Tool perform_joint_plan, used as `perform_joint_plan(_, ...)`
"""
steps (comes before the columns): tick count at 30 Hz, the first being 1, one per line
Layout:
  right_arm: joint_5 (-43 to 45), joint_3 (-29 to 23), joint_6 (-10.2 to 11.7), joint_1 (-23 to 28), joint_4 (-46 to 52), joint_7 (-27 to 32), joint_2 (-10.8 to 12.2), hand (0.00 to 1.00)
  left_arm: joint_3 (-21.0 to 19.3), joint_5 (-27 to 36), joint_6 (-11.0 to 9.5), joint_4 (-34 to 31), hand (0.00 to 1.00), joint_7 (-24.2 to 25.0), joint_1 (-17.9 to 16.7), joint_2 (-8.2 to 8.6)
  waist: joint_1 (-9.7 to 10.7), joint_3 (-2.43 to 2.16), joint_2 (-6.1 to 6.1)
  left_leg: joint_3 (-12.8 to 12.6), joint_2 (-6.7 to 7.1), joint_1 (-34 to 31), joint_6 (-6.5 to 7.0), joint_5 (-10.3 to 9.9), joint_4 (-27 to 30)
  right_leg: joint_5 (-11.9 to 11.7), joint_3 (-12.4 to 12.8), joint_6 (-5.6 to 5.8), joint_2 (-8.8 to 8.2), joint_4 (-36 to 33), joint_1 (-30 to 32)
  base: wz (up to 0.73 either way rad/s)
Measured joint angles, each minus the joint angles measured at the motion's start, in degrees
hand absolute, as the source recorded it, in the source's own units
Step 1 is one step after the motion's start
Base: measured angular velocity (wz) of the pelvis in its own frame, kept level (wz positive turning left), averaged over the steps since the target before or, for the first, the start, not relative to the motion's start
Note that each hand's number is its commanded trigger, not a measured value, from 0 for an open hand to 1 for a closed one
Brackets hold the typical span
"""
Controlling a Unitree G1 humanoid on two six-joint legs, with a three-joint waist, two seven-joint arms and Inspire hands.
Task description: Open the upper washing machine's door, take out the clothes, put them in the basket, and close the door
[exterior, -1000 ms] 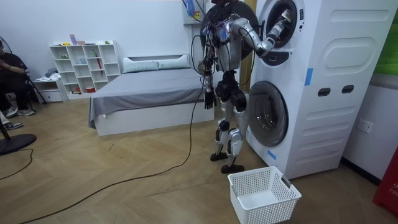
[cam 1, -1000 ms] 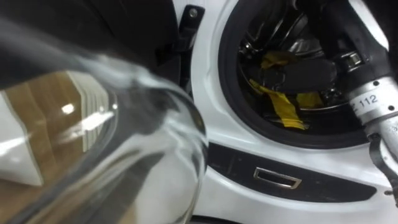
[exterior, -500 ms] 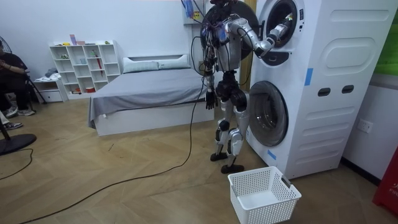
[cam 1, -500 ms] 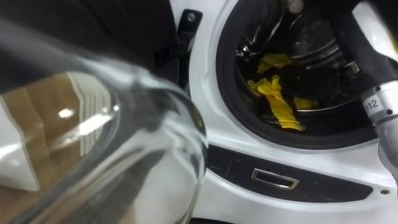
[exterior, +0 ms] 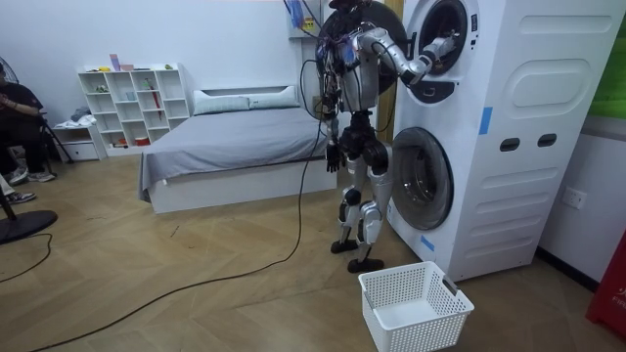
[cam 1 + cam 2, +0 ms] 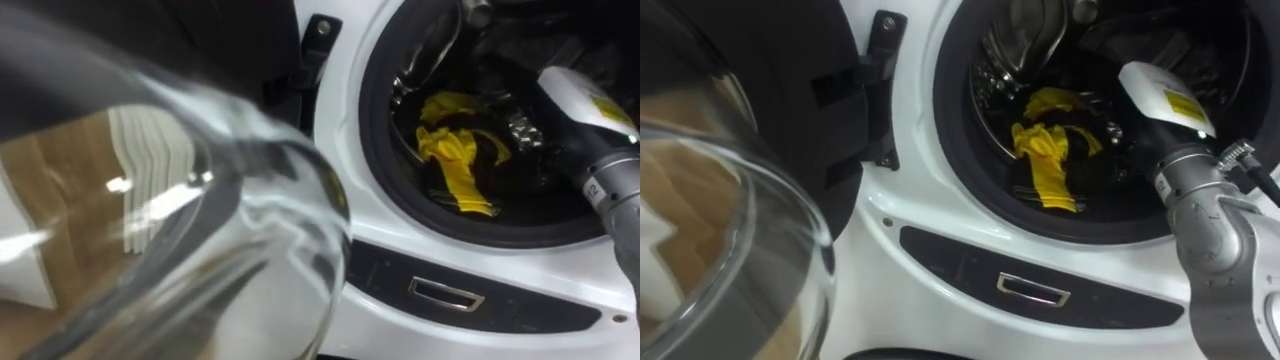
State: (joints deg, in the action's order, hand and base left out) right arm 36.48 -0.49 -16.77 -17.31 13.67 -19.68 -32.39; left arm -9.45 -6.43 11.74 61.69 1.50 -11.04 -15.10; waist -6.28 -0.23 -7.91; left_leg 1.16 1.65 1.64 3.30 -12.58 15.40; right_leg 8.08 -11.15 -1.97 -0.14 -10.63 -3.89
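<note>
Yellow cloth lies crumpled low in the drum of the upper washing machine, and that is the piece I am after. My right hand is inside the same opening, its forearm coming in from the right over the dark door seal. From the hand, the cloth is to the left and lower down. It looks just beside the hand but, as far as I can judge, apart from it. Something dark crosses the upper part of the cloth, and I cannot say whether it is another garment or part of the drum. How far the hand is open I cannot tell, since its inner side is turned into the drum, and I make out no yellow held in it.

The cloth's long axis runs down from a bunched top to a narrow tail that ends near the seal at the front lip, so it stands roughly upright, across my line of reach. I judge the coming move calls for swinging the hand left and down onto the bunched top, where there is most to close on, rather than the thin tail.

The round glass door stands open well to the left of the hand. My left hand hangs by my hip, well apart from the opening, so the right is plainly the nearer one. A white laundry basket stands on the floor far below the hand, by the lower machine
</note>
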Motion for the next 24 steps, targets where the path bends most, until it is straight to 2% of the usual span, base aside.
perform_joint_plan(6, 0.04, 0.52, -0.59, -2.8, -2.8, -2.86, -0.06, 0.0, 0.2, -0.03, -0.02, 0.13, 0.0, 0.19, 0.36, -0.06, -0.31, 0.35, -0.34, -0.04, 0.02, 0.12, 0.02, -0.02, -0.06, 0.01, 0.13, 0.02, 0.36, 0.17, -0.01, 0.0)
perform_joint_plan(10, -0.36, 1.64, -0.81, -4.37, -5.11, -2.89, -0.07, 0.0, 1.32, -0.04, 0.47, 0.09, 0.0, 0.17, 0.37, -0.38, -0.54, 0.39, -0.36, 0.39, 0.06, 0.15, -0.01, -0.04, -0.06, -0.16, 0.31, 0.06, 0.38, 1.01, -0.41, 0.0)
perform_joint_plan(13, -2.38, 1.64, -0.82, -5.0, -8.1, -2.26, -0.09, 0.0, 1.48, -0.16, 0.87, 0.1, 0.0, 0.17, 0.31, -0.38, -1.68, 0.59, -0.29, 0.37, 0.01, 0.92, -0.1, -0.26, -0.19, -0.17, 0.82, 0.04, 0.47, 1.05, -0.55, -0.05)
perform_joint_plan(16, -3.78, 2.17, -1.07, -6.96, -11.08, -2.9, -0.09, 0.0, 1.71, -0.48, 1.33, -0.39, 0.0, 0.63, 0.09, -0.41, -1.97, 0.61, -0.31, 0.7, 0.01, 0.89, -0.04, -0.4, -0.05, 0.07, 0.14, 0.28, 0.31, 1.03, -0.68, 0.02)
perform_joint_plan(19, -3.73, 4.46, -1.6, -10.07, -14.75, -4.03, -0.45, 0.0, 2.63, -0.47, 1.79, -0.48, 0.0, 1.42, 0.26, -1.14, -2.05, 0.64, -0.38, 1.15, 0.14, 0.94, -0.03, -0.41, -0.06, 0.08, -0.47, 0.31, 0.33, 1.16, -0.94, 0.06)
perform_joint_plan(20, -3.44, 5.49, -1.78, -10.54, -15.57, -4.73, -1.17, 0.21, 2.91, -0.49, 1.88, -0.49, 0.0, 1.57, 0.46, -1.46, -2.16, 0.65, -0.45, 1.41, 0.21, 0.88, -0.03, -0.41, -0.06, 0.08, -0.82, 0.27, 0.34, 1.12, -0.99, 0.13)
perform_joint_plan(21, -3.17, 6.34, -1.95, -10.55, -15.87, -5.36, -1.58, 0.76, 2.91, -0.5, 1.91, -0.49, 0.0, 1.63, 0.57, -1.61, -2.43, 0.69, -0.51, 1.51, 0.22, 0.86, -0.03, -0.4, -0.08, 0.09, -1.18, 0.26, 0.33, 1.08, -1.01, 0.09)
perform_joint_plan(22, -2.59, 7.38, -2.13, -10.55, -16.69, -6.65, -1.61, 1.0, 2.92, -0.63, 1.92, -0.46, 0.0, 1.71, 0.76, -1.91, -3.16, 0.73, -0.63, 1.54, 0.23, 0.87, -0.03, -0.4, -0.14, 0.06, -1.55, 0.18, 0.28, 1.04, -1.08, 0.04)
perform_joint_plan(24, -1.93, 8.32, -2.54, -10.68, -19.02, -7.79, -1.6, 1.0, 2.91, -0.66, 1.93, -0.21, 0.0, 1.74, 1.41, -2.25, -4.14, 0.85, -0.93, 1.68, 0.22, 0.79, -0.06, -0.38, -0.27, 0.08, -1.63, 0.06, 0.31, 1.01, -1.08, 0.04)
